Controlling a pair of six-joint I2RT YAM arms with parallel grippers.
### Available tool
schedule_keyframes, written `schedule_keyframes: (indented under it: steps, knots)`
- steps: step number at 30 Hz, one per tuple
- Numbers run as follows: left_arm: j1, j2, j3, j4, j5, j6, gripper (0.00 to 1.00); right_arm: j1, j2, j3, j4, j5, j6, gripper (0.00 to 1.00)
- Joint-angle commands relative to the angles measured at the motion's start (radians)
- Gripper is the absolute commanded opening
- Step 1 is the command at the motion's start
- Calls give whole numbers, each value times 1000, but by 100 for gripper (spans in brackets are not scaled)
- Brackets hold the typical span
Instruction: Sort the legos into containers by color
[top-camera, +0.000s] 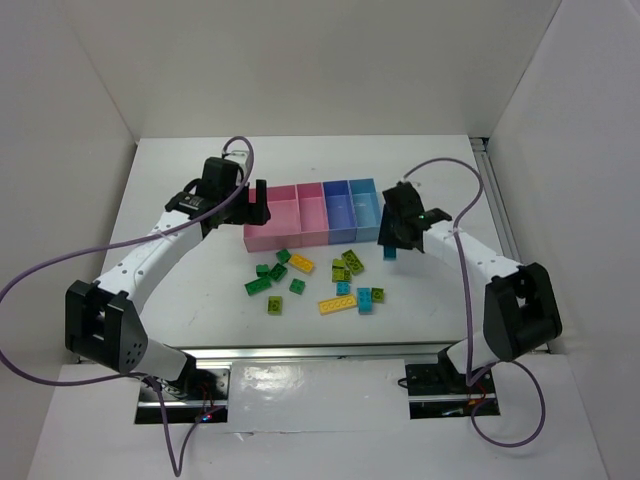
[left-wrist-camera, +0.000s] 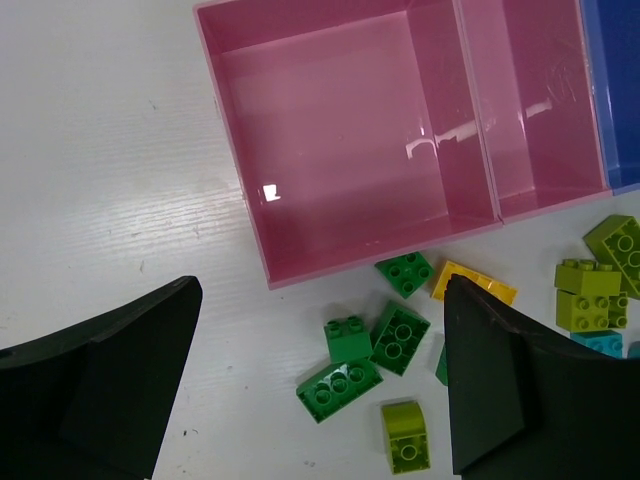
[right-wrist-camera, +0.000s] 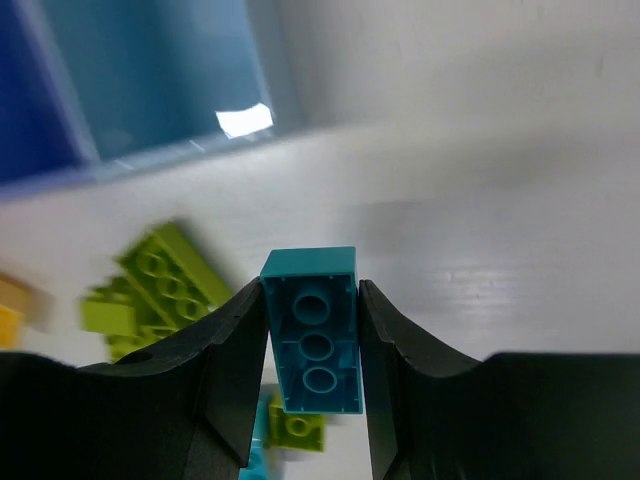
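My right gripper (top-camera: 390, 250) is shut on a cyan brick (right-wrist-camera: 312, 330) and holds it above the table, just right of and in front of the light blue compartment (top-camera: 364, 207), which also shows in the right wrist view (right-wrist-camera: 170, 80). My left gripper (top-camera: 255, 205) is open and empty, above the front left corner of the left pink compartment (left-wrist-camera: 340, 130). Dark green bricks (left-wrist-camera: 360, 350), a lime brick (left-wrist-camera: 405, 435) and a yellow brick (left-wrist-camera: 470, 285) lie on the table in front of the tray (top-camera: 262, 237). The compartments look empty.
More loose bricks lie in front of the tray: lime ones (top-camera: 352, 262), a long yellow one (top-camera: 337, 304), cyan ones (top-camera: 365, 298). White walls enclose the table on the left, back and right. A metal rail (top-camera: 300, 352) runs along the near edge.
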Motion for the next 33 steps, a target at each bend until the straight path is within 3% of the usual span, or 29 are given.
schedule_keyframes:
  steps: [1, 11, 12, 13, 15, 16, 20, 26, 28, 33]
  knots:
    - [-3, 2, 42, 5, 30, -5, 100, -1, 23, 159, -12, 43, 8, 36]
    - [-12, -17, 42, 5, 80, -5, 100, -1, 452, 625, 12, 72, -54, 39]
    - [-12, -17, 42, 5, 70, -14, 100, -1, 479, 689, 12, 72, -54, 41]
    - [-12, -27, 42, 5, 70, -30, 100, -1, 520, 717, -2, 72, -64, 54]
    - [-12, -27, 42, 5, 70, -30, 100, -1, 530, 777, -17, 81, -64, 68]
    - [-12, -27, 42, 5, 83, -30, 100, -1, 530, 778, -17, 81, -64, 69]
    - [-12, -27, 42, 5, 84, -40, 100, 8, 357, 654, 3, 100, -64, 69]
    - [-12, -27, 32, 5, 12, -59, 100, 98, 50, 232, -6, 15, 4, 69]
    - [-12, -18, 43, 5, 1, -68, 100, 138, -61, 99, -63, 3, 71, 74]
    - [-12, 15, 63, -30, -24, -68, 100, 299, -211, -54, -124, -26, 198, 87]
